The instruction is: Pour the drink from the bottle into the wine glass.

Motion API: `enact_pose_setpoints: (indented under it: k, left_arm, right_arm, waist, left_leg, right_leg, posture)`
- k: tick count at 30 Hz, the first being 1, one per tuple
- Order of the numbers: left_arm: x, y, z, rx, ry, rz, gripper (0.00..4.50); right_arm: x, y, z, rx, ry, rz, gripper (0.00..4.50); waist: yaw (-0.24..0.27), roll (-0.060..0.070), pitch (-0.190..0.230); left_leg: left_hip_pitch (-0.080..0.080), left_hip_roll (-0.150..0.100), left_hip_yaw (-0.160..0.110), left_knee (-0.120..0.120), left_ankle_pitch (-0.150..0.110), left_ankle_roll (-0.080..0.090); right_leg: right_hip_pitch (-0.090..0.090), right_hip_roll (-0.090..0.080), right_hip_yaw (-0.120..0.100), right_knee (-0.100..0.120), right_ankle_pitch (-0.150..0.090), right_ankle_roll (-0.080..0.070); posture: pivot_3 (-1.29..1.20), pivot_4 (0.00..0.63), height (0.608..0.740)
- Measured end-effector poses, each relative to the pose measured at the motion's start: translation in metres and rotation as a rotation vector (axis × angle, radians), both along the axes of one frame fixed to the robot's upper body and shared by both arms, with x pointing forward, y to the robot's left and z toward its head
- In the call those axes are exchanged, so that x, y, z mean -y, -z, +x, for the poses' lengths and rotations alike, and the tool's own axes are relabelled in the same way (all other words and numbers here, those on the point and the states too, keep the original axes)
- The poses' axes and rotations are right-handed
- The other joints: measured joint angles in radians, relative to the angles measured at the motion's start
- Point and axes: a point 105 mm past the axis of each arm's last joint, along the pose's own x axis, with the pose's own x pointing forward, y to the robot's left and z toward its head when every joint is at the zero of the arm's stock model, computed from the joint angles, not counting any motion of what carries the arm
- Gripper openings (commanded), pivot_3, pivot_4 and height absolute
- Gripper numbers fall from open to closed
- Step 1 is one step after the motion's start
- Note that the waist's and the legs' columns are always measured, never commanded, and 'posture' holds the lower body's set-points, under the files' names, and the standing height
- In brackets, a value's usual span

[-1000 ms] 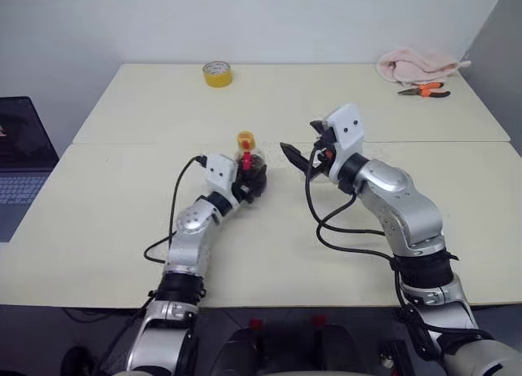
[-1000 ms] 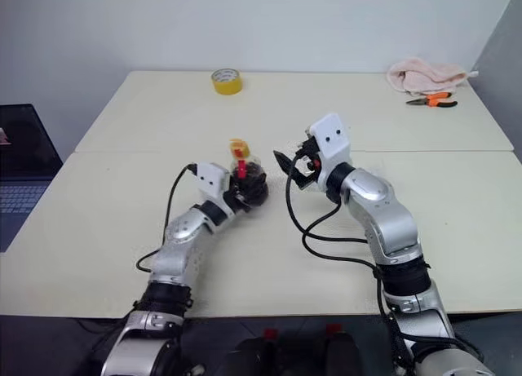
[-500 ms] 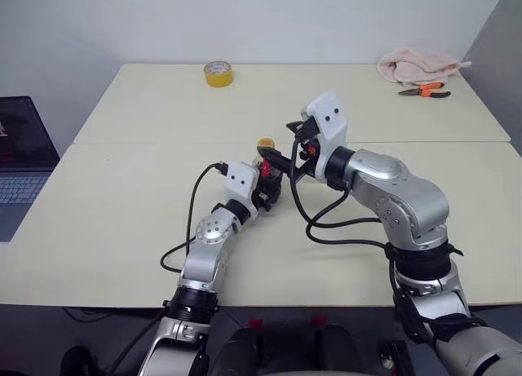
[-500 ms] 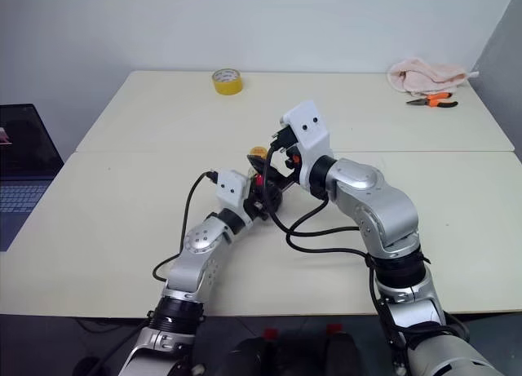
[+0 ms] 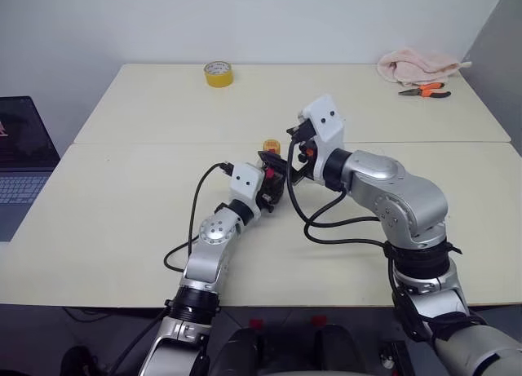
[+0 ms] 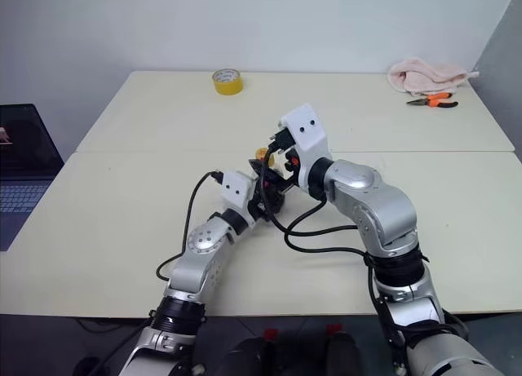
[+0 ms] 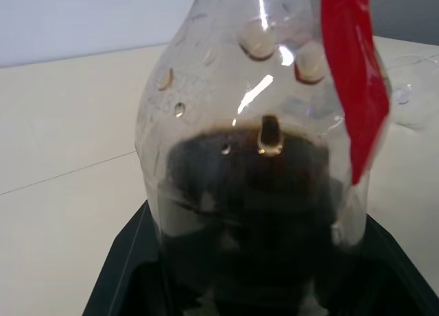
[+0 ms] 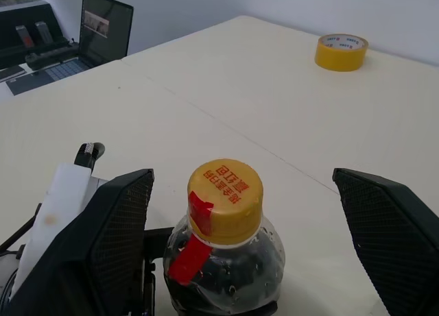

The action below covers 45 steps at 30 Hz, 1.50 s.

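Bottle (image 8: 223, 251) upright over mid-counter (image 5: 114, 221), clamped in my left fingers (image 7: 123, 261), carried rightward since a second ago | my right fingers (image 8: 120, 227) have swung in, now spread wide either side of its yellow cap (image 8: 225, 190) | cap bears red print, unreadable; red strip label (image 7: 353, 83) at neck

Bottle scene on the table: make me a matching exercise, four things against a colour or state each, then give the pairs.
Things:
1. bottle cap
2. tape roll
3. towel
4. right gripper

Descriptions:
A. pink, bunched at a far table corner
B. jaws wide open either side of the cap
C. yellow with red print, screwed on
D. yellow ring lying flat at the far edge

Pairs: 1-C, 2-D, 3-A, 4-B
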Motion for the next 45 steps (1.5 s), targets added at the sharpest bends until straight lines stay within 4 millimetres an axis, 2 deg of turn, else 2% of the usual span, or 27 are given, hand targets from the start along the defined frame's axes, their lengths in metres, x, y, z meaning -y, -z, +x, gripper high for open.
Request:
enact_pose_setpoints:
  k: [10,13,18,44,45]
  left_arm:
    - [0.0041,0.0001,-0.0014,-0.004,0.011,0.0,1.98]
    - [0.0053,0.0002,-0.0018,-0.005,0.014,-0.001,1.98]
    - [0.0071,0.0004,-0.0023,-0.006,0.018,-0.005,1.98]
    - [0.0071,0.0004,-0.0023,-0.007,0.019,-0.006,1.94]
    - [0.0071,0.0004,-0.0023,-0.007,0.018,-0.006,1.94]
  right_arm:
    - [-0.0011,0.0063,0.0043,-0.028,0.018,-0.001,4.5]
    - [-0.0025,0.0086,0.0048,-0.037,0.016,-0.004,3.88]
    - [-0.0031,0.0103,0.0054,-0.045,0.016,-0.005,2.08]
    - [-0.0068,0.0023,0.0045,-0.056,-0.005,0.041,2.07]
    - [-0.0067,0.0028,0.0048,-0.058,-0.004,0.041,1.9]
  waist:
    - [0.0,0.0,0.0]
    - [0.0,0.0,0.0]
    - [0.0,0.0,0.0]
    - [0.0,0.0,0.0]
    - [0.0,0.0,0.0]
  left_leg:
    - [0.0,0.0,0.0,0.0,0.0,0.0]
    - [0.0,0.0,0.0,0.0,0.0,0.0]
    - [0.0,0.0,0.0,0.0,0.0,0.0]
    - [0.0,0.0,0.0,0.0,0.0,0.0]
    - [0.0,0.0,0.0,0.0,0.0,0.0]
  right_leg:
    - [0.0,0.0,0.0,0.0,0.0,0.0]
    - [0.0,0.0,0.0,0.0,0.0,0.0]
    - [0.0,0.0,0.0,0.0,0.0,0.0]
    - [0.0,0.0,0.0,0.0,0.0,0.0]
    - [0.0,0.0,0.0,0.0,0.0,0.0]
  posture:
    - [0.0,0.15,0.74]
    - [0.0,0.15,0.74]
    - [0.0,0.15,0.74]
    - [0.0,0.15,0.74]
    - [0.0,0.15,0.74]
